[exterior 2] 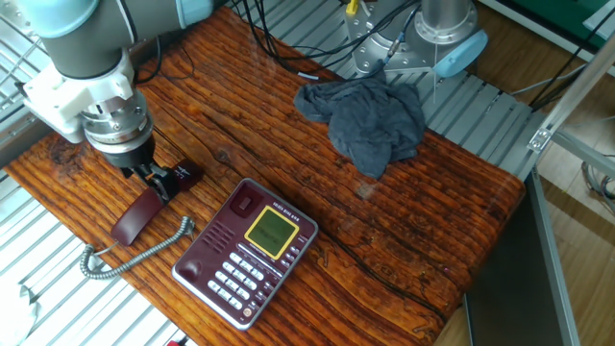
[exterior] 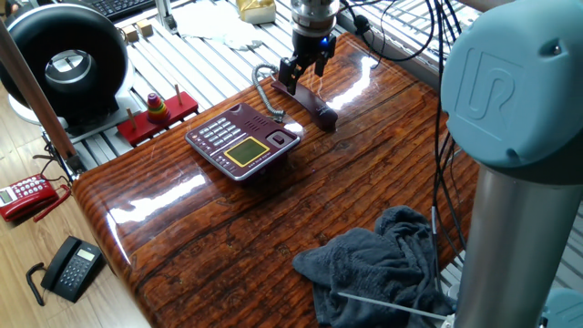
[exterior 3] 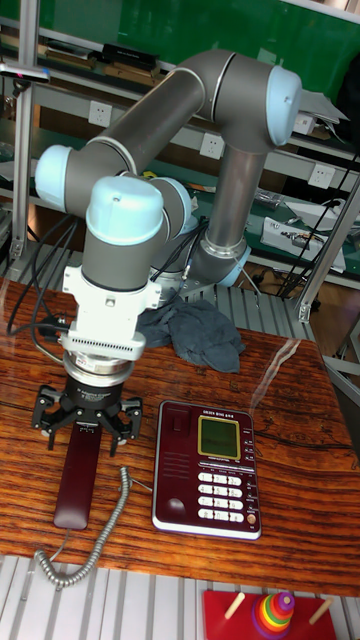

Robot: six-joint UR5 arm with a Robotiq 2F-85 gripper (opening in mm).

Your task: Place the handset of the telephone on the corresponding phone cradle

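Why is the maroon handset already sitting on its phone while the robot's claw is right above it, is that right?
Not quite. The handset lies on the table beside the telephone, not on it, as the tall fixed view shows. The gripper is indeed right over it.

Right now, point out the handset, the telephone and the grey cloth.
handset point(exterior 2: 132, 220), other fixed view, lower rounded end.
telephone point(exterior 2: 248, 262), other fixed view, slanted face.
grey cloth point(exterior 2: 370, 120), other fixed view, middle folds.

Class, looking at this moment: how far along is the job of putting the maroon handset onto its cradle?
Done: the gripper has reached the handset, jaws either side of it. In hand: the grasp; whether the jaws have clamped cannot be told. Left: the handset lies on the table beside the telephone, so lifting and seating it on the empty phone cradle remain.
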